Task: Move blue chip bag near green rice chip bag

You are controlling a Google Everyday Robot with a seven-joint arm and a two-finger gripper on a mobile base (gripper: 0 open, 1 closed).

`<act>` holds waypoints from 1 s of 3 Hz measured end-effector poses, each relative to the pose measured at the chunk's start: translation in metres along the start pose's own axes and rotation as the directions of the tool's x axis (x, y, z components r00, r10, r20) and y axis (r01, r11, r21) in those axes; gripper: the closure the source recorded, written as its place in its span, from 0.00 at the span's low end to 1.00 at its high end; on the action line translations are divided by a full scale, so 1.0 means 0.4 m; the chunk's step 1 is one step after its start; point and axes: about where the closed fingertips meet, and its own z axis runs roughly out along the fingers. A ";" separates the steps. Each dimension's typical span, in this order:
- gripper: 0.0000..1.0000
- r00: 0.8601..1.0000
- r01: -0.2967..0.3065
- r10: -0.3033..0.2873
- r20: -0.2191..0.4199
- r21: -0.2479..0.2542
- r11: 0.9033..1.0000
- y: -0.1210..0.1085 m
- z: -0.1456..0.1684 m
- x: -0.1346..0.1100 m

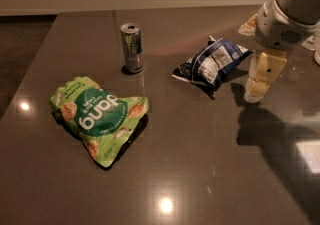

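Observation:
The blue chip bag (212,62) lies on the dark table, right of centre, navy with white stripes and label panels. The green rice chip bag (97,116) lies at the left front, bright green with white "dang" lettering seen upside down. The two bags are well apart. My gripper (255,95) hangs from the white arm at the right, pointing down, just right of the blue bag and a little above the table surface. It holds nothing that I can see.
A slim silver can (132,48) stands upright behind and between the two bags. A pale object (248,25) lies at the far right behind the arm. The table's left edge (30,69) runs diagonally, with dark floor beyond.

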 end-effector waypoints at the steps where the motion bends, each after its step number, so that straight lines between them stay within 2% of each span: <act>1: 0.00 1.000 0.011 -0.011 0.013 -0.028 1.000 -0.079 0.077 0.006; 3: 0.00 0.999 -0.035 0.035 0.029 -0.023 0.999 -0.218 0.131 0.039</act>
